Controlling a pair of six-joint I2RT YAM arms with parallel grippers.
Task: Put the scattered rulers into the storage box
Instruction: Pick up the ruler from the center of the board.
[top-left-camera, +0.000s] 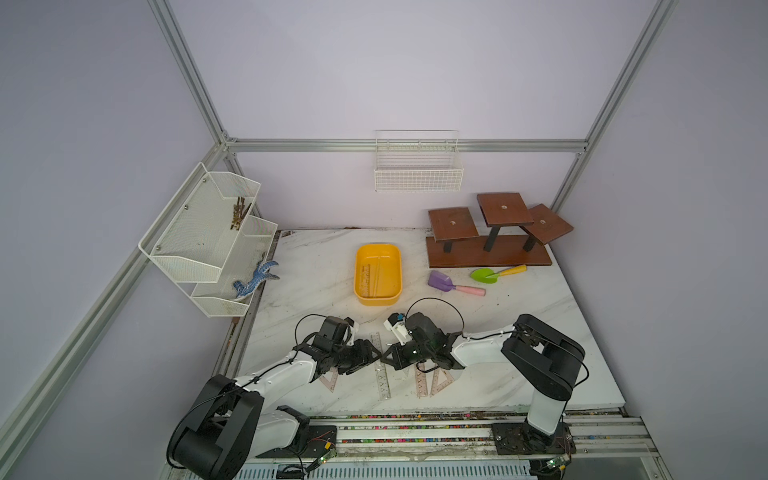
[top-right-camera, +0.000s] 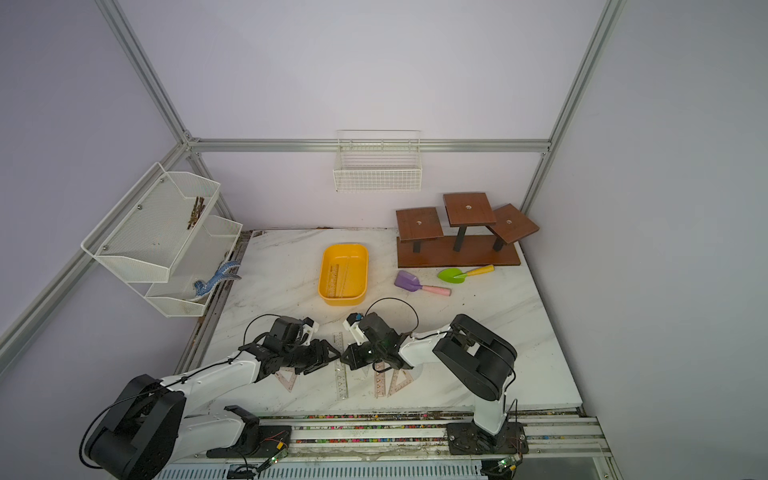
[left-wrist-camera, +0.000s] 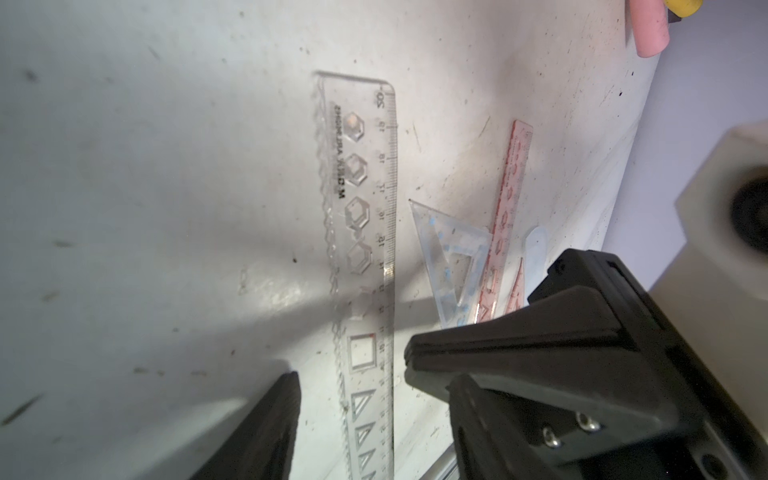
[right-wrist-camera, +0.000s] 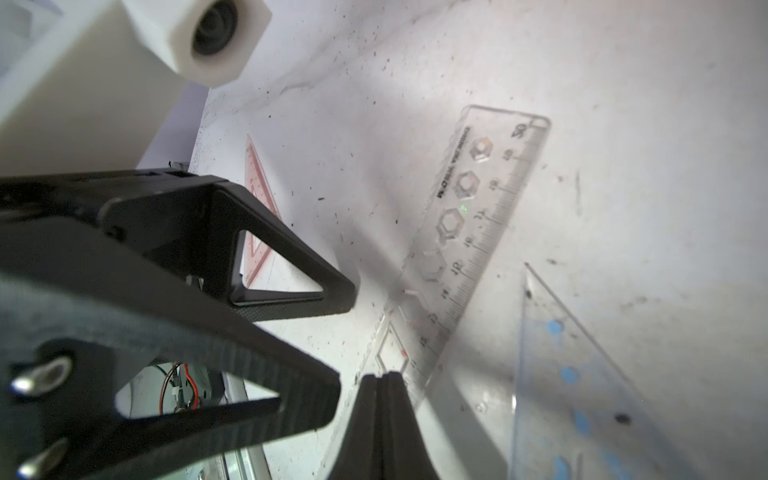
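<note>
The clear ruler is flanked: on its left by the left gripper, jaws wide — on its right by the right gripper, jaws shut.

1. My left end effector and right end effector meet nearly tip to tip low over the worktop, above a clear straight ruler; how their jaws stand I cannot make out from here.
2. One pinkish set square lies partly under my left arm; a pink ruler and another set square lie beside my right arm.
3. The yellow storage box behind holds rulers.
</note>
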